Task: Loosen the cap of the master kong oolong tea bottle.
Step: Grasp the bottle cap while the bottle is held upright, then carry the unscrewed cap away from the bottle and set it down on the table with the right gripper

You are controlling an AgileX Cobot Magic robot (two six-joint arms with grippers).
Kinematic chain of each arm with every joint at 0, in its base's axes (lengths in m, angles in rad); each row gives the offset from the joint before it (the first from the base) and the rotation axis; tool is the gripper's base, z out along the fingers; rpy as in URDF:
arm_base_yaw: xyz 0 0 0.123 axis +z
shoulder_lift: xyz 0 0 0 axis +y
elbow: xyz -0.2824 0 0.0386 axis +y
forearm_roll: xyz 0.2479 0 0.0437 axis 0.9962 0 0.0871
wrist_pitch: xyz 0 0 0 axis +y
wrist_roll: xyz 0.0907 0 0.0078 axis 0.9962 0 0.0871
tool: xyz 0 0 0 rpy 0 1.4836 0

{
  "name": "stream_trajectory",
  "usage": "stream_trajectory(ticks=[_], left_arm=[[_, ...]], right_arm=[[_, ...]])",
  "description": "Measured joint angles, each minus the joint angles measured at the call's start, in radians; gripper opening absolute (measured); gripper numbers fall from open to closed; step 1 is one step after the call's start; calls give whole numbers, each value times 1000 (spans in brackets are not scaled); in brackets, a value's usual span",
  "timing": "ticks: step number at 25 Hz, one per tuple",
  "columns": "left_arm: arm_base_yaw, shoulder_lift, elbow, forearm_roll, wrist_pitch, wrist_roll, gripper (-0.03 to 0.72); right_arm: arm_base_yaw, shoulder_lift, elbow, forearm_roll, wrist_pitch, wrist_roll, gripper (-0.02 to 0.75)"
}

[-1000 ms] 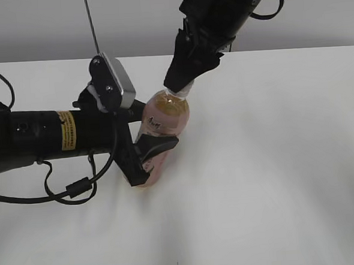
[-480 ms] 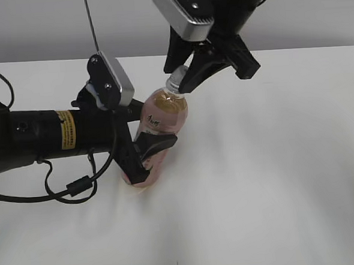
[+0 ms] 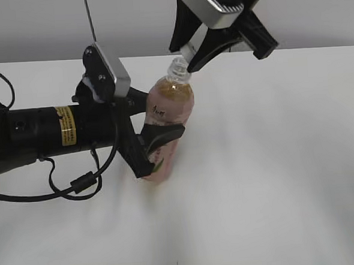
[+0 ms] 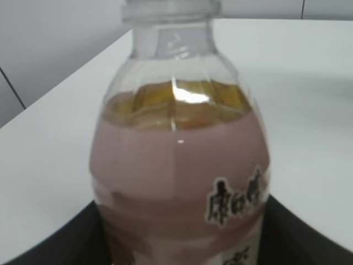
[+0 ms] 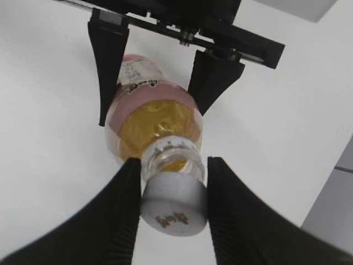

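Slippage is the main hazard at this stage: if my right gripper (image 5: 171,207) lifts without enough squeeze on the loosened cap (image 5: 172,207), the pads will skate over it and it will fall. A second hazard is rotation of the whole bottle, which would occur if my left gripper (image 3: 157,147) holds the label too lightly (the label looks smooth). Excess side load from above could also tip the bottle, which already leans in the exterior view.

The master kong oolong tea bottle (image 3: 168,130) is held above the white table (image 3: 275,162), slightly tilted, with amber tea visible above the pink label. My left gripper is clamped around its lower body, one finger on each side.

The cap sits between the fingers (image 5: 118,221) of my right gripper, which comes down from above. In the right wrist view both pads appear to touch the sides of the cap, so I judge it gripped in a narrow stance, though contact pressure cannot be read.
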State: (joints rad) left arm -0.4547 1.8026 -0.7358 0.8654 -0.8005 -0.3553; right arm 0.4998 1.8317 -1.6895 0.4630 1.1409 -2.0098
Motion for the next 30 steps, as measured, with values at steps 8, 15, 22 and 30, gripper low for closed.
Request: stream_trajectory(ticks=[8, 15, 22, 30], left_arm=[[-2, 0, 0, 32, 0, 13, 410], [-2, 6, 0, 30, -27, 13, 410], [-2, 21, 0, -3, -190, 26, 410], [-3, 160, 0, -62, -331, 64, 410]], right_arm=[[-1, -18, -2, -14, 3, 35, 274], [-39, -26, -2, -130, -6, 352, 274], [-156, -16, -2, -148, -21, 692, 273], [-177, 88, -2, -168, -67, 1066, 273]])
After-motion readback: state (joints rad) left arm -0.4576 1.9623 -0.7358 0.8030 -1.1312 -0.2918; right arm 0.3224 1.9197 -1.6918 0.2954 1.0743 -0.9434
